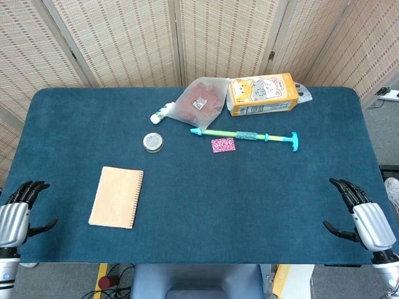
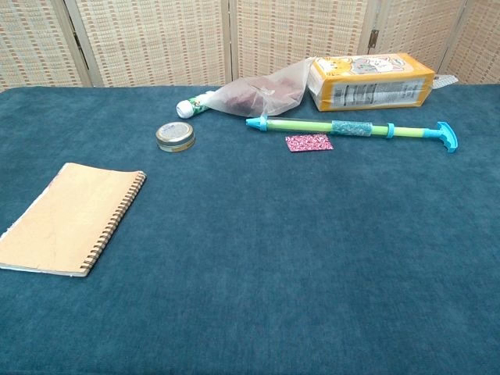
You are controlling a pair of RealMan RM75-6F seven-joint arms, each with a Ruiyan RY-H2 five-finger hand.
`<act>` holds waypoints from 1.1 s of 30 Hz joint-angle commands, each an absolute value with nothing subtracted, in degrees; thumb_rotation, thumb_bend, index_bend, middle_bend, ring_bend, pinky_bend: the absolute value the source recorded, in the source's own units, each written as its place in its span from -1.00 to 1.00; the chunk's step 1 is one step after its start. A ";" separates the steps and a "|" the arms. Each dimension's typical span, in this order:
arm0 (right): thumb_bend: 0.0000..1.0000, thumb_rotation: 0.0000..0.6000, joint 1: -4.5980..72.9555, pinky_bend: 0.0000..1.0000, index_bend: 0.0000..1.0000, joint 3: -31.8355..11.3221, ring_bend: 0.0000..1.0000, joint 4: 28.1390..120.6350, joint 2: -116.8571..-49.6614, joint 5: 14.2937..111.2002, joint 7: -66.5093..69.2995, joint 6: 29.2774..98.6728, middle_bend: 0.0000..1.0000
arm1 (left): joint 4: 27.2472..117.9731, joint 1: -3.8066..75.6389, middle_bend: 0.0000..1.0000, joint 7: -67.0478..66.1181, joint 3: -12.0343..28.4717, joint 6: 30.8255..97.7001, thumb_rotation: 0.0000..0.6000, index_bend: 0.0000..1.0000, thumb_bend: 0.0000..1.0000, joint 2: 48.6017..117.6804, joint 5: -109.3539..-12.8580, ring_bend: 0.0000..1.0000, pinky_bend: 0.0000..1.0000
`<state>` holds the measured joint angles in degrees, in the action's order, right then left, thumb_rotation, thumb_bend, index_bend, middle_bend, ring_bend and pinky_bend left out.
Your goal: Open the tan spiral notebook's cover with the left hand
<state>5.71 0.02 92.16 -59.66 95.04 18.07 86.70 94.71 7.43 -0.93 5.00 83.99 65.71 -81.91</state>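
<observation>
Both hands' fingers spread, empty | notebook (image 1: 116, 197) closed, right of left hand (image 1: 15, 215)

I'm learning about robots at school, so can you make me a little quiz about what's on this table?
1. True or false: the tan spiral notebook is closed, with its spiral binding on the side toward the table's middle.
2. Which thing lies closest to the notebook? A) the yellow cat-print carton B) the small round tin C) the green and blue stick
3. Fill in: the left hand holds ______.

Key
1. True; the cover lies flat.
2. B; the tin sits just beyond the notebook's far edge.
3. Nothing; it is at the table's near-left edge with its fingers apart, clear of the notebook, and the right hand is the same on its side.
</observation>
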 commanded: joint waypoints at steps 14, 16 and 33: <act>-0.52 1.00 5.69 -0.70 -0.95 -0.31 -0.80 93.58 -58.64 95.15 17.20 87.62 -0.68 | 90.46 10.32 -0.57 2.20 4.91 80.48 1.00 -0.50 -0.66 65.87 -84.48 -0.71 -0.49; -0.52 1.00 5.53 -0.70 -0.95 -0.41 -0.80 94.22 -58.19 95.17 16.68 88.02 -0.68 | 87.53 12.10 -0.57 4.93 4.70 78.89 1.00 -0.49 -0.66 66.21 -86.73 -0.71 -0.49; -0.52 1.00 4.90 -0.70 -0.95 -0.34 -0.80 98.07 -56.55 95.45 13.44 88.76 -0.68 | 57.80 24.98 -0.57 23.16 0.42 75.22 1.00 -0.46 -0.68 76.60 -101.64 -0.70 -0.49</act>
